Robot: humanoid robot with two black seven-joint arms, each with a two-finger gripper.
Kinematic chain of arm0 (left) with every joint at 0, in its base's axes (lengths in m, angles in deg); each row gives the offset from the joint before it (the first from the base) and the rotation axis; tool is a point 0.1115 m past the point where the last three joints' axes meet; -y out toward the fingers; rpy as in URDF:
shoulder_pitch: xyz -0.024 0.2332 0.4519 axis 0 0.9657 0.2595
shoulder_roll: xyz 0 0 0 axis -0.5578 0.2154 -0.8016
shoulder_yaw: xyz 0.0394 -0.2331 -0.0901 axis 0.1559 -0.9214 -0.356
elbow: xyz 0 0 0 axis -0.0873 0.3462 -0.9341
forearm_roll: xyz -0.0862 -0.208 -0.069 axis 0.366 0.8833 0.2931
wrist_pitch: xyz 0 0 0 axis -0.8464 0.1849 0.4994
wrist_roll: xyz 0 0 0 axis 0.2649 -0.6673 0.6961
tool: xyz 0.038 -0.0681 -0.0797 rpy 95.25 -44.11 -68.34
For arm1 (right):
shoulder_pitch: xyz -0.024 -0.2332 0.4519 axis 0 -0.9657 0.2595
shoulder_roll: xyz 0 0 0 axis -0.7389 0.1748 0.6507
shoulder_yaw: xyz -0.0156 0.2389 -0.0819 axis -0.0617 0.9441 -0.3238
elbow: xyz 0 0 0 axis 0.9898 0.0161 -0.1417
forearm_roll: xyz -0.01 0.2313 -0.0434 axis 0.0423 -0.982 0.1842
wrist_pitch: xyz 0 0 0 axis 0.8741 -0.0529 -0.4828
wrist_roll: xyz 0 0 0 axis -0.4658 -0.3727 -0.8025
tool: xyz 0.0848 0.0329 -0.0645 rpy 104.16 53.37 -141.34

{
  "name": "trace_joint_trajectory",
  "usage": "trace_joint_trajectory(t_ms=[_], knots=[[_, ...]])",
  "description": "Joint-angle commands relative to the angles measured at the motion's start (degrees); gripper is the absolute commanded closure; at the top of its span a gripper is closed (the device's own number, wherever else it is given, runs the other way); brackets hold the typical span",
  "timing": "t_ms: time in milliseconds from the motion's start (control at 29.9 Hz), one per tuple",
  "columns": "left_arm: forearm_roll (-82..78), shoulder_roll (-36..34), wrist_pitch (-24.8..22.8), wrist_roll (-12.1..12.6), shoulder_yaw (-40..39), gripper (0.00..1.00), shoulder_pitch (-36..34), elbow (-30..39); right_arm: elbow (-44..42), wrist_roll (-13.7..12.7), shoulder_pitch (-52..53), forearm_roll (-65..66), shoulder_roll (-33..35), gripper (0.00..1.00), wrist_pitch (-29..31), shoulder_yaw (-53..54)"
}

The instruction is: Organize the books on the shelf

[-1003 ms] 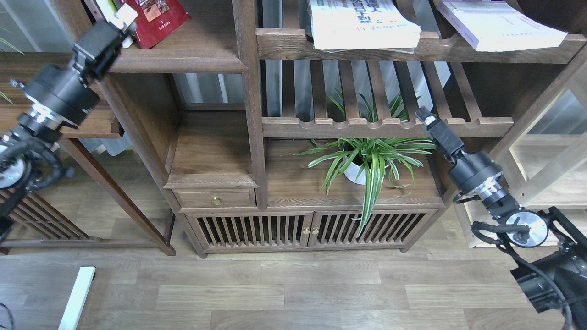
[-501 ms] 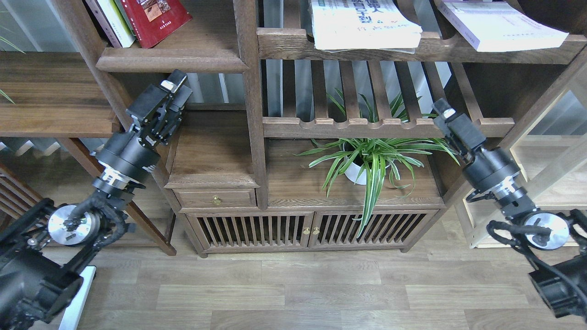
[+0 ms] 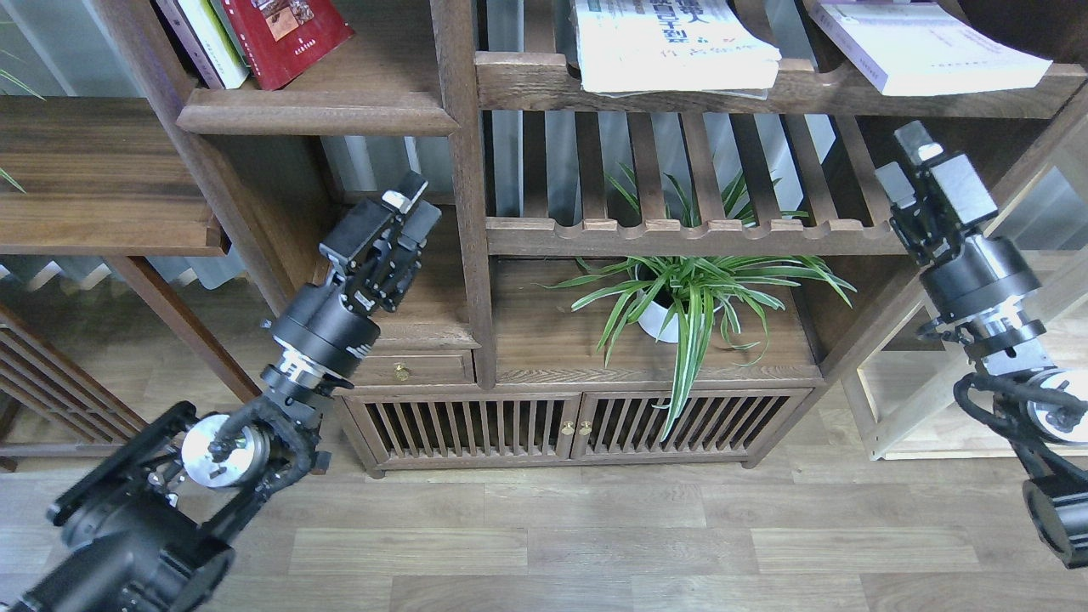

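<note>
Left arm: has swung in from the far left since a second ago; it now rises from the lower-left corner toward the cabinet's middle post.
Left gripper (image 3: 406, 212): hangs in front of the small compartment above the drawer, holding nothing; a narrow gap seems to show between the fingers, but they are dark and I cannot tell their spread for sure. It was up at the shelf beside the red book a second ago and has dropped well below it.
Shelf (image 3: 314, 112): upper left, dark plank with a moulded front edge; unchanged.
Red book (image 3: 285, 30): on the shelf, leaning left against two thin upright volumes (image 3: 200, 38) (one pale, one dark-spined). Same place as before, and the gripper is now clear of it.
White book (image 3: 671, 42): lies flat on the upper slatted rack (image 3: 850, 89), blue-grey characters up, front edge overhanging the rail. Not moved.
Plant (image 3: 688, 293): white pot on the cabinet top, under the lower rack; unchanged.
Lavender book (image 3: 922, 47): flat on the same rack, far right, apart from the white book. Not moved.
Right gripper (image 3: 911, 166): empty, has risen and shifted right; now in front of the rack's right end, below the lavender book. Fingers stand slightly apart.
</note>
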Motion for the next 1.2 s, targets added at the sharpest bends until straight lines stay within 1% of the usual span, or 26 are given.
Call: trace_joint_trajectory(t_ms=[0, 67, 167, 201, 334, 468, 602, 869, 1003, 1170], knots=[[-0.45, 1.47, 0.0, 0.07, 0.69, 0.2, 2.1, 0.04, 0.06, -0.01, 0.17, -1.67, 0.02, 0.05, -1.13, 1.09], [-0.54, 1.56, 0.0, 0.16, 1.22, 0.15, 2.81, 0.04, 0.06, -0.01, 0.26, -2.9, 0.46, 0.06, -2.18, 1.53], [-0.63, 1.74, 0.0, 0.16, 2.62, 0.04, 3.16, -0.05, 0.06, -0.1, 1.22, -6.76, 2.48, 0.06, -5.25, 1.8], [-0.54, 1.91, 0.0, 0.16, 2.88, 0.03, 3.42, 0.04, 0.06, -0.1, 1.66, -7.65, 2.92, 0.06, -6.13, 1.89], [-0.63, 3.05, 0.0, 0.07, 3.06, 0.02, 3.69, -0.05, -0.29, -0.45, 3.24, -9.41, 4.33, 0.05, -8.34, 1.89], [-0.81, 3.59, 0.0, 0.16, 3.5, 0.02, 3.69, -0.05, -0.55, -3.08, 4.91, -10.11, 4.95, 0.05, -11.06, 1.97], [-1.07, 3.59, 0.0, 0.16, 4.03, 0.02, 4.12, -0.22, -0.64, -3.35, 6.85, -10.29, 4.95, 0.05, -12.91, 1.89], [-1.42, 3.5, 0.0, 0.16, 4.03, 0.02, 5.09, -0.57, -0.82, -3.7, 10.71, -13.45, 5.91, 0.06, -19.5, 1.97], [-2.04, 3.41, 0.0, 0.16, 3.94, 0.02, 5.18, -0.66, -1.08, -5.98, 11.85, -13.81, 5.82, 0.06, -23.18, 2.06], [-2.56, 3.41, 0.0, 0.16, 3.94, 0.02, 5.01, -0.66, -1.87, -7.04, 12.74, -14.25, 5.91, 0.06, -27.49, 2.06]])
